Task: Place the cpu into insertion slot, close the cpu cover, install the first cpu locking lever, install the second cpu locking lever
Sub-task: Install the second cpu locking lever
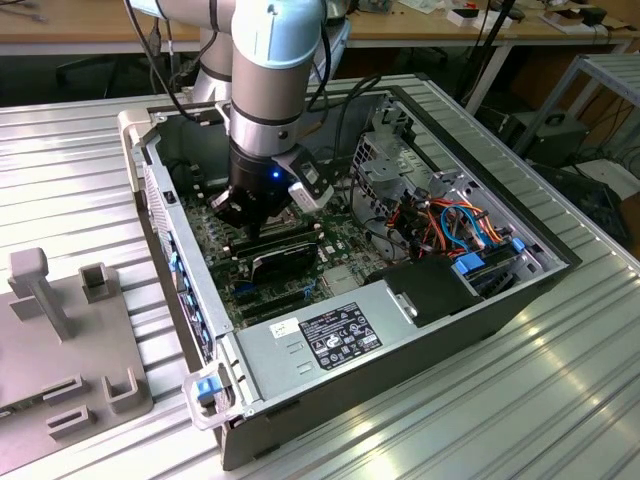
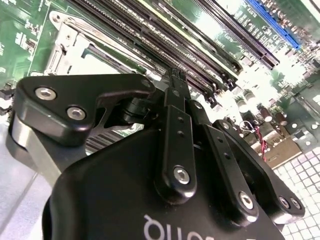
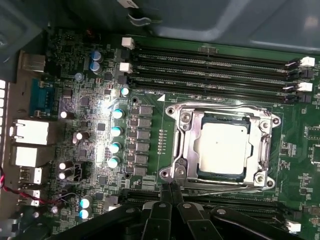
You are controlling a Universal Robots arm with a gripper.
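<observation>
First wrist view, centre right of the frame: the cpu (image 3: 223, 148), a small flat square chip with a dull silver-tan metal top, lies seated in the insertion slot (image 3: 205, 171), the square black-rimmed socket. The cpu cover (image 3: 264, 152), a thin silver metal frame plate with a large square cut-out, lies flat over the socket rim, so the chip shows through the opening. A thin wire locking lever (image 3: 220, 188) runs along the lower edge of the frame; whether it is latched I cannot tell.

The black two-finger gripper (image 3: 172, 190) sits at bottom centre of the same view, fingers pressed together with nothing between them, tips just beside that lower lever and the socket's edge. In the second wrist view the closed gripper (image 2: 175, 76) points at the green motherboard (image 2: 20, 30) beside the long black memory slots (image 2: 200, 50).

Exterior view: the grey and silver arm (image 1: 270, 80) reaches down into the open computer case (image 1: 330, 345), centre left of the frame.

Handling judgement:
- chip light, rigid, fragile at the pin field (best left alone now it is seated)
- cover thin, stiff, springy
- lever a slim steel wire, slippery; likely best pushed near its free hooked end.
</observation>
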